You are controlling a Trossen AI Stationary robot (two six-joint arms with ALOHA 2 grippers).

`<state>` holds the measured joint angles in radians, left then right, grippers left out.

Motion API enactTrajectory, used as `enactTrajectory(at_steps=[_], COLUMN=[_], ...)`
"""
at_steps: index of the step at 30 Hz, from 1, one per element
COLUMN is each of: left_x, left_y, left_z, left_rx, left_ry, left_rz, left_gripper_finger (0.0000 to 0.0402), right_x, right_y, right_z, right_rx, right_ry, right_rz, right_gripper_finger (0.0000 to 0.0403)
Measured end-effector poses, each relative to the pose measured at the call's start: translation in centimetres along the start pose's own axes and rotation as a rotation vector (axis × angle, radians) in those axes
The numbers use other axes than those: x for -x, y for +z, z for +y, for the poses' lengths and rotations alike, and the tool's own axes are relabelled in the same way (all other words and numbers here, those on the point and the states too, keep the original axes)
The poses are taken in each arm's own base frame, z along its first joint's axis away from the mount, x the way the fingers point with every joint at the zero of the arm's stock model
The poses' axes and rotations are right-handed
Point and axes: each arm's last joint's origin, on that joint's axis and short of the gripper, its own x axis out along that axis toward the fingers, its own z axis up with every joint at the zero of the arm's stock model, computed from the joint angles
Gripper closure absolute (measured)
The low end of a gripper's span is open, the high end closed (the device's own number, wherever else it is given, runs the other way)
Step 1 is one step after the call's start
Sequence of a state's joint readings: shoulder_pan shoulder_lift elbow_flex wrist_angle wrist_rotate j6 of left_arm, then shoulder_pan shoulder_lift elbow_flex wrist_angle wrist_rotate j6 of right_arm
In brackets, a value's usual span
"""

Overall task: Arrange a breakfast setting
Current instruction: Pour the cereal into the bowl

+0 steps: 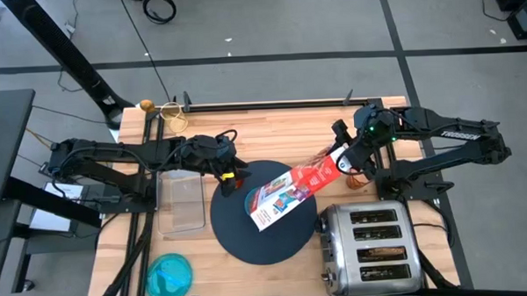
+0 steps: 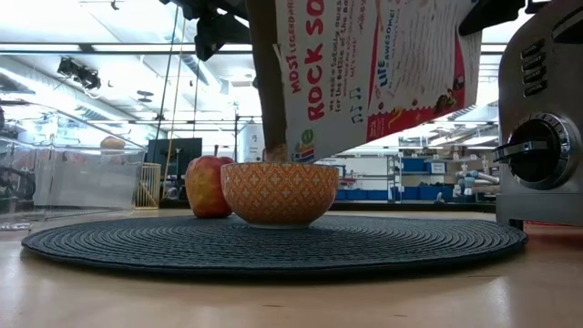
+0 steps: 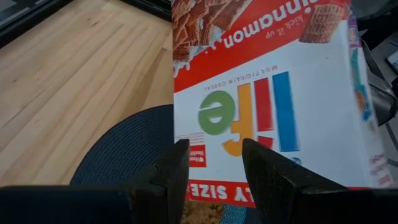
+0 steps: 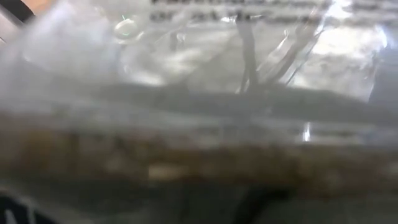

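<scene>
A red and white cereal box (image 1: 287, 193) hangs tilted over the dark round mat (image 1: 249, 241), its lower end just above an orange-patterned bowl (image 2: 279, 191). The bowl stands on the mat and holds cereal (image 3: 199, 213). A red apple (image 2: 209, 185) stands on the mat beside the bowl. My right gripper (image 1: 341, 161) is shut on the box's upper end. My left gripper (image 3: 214, 168) is open and empty, above the mat's left edge near the apple (image 1: 232, 175). The teal plate (image 1: 169, 276) lies at the table's near left corner. The spoon is not in view. My right gripper holds the cereal box by its raised end (image 1: 330, 168), coming from the table's right side. The box is lifted clear and slants down toward the left, its lower end (image 2: 282, 146) over the bowl. The right wrist view shows only blurred box and liner, so the fingers are hidden.
A chrome toaster (image 1: 370, 250) stands at the near right, close to the mat. A clear tray (image 1: 181, 199) lies left of the mat. A small orange-brown thing (image 1: 361, 180) sits under the right arm. Small items (image 1: 173, 116) lie at the far left edge.
</scene>
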<state>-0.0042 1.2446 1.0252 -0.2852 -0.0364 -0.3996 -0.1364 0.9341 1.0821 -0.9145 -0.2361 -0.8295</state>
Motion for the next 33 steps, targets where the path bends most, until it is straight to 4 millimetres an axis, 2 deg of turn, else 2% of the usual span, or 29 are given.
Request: enactTrajectory(at_steps=[11, 19, 33], left_x=[0.00, 0.00, 0.01], left_y=[0.00, 0.01, 0.00], left_z=[0.01, -0.01, -0.01], left_rx=[-0.003, -0.002, 0.000], left_ry=[0.000, -0.001, 0.000], left_rz=[0.000, -0.001, 0.000], left_gripper_finger=[0.0247, 0.0247, 0.0247], right_x=[0.05, 0.92, 0.66], right_y=[0.03, 0.50, 0.36], right_z=[0.15, 0.01, 0.27], right_rx=[-0.012, -0.025, -0.057], right_ry=[0.007, -0.001, 0.035], right_rz=[-0.001, -0.002, 0.025], right_gripper_finger=[0.0170, 0.0170, 0.0170])
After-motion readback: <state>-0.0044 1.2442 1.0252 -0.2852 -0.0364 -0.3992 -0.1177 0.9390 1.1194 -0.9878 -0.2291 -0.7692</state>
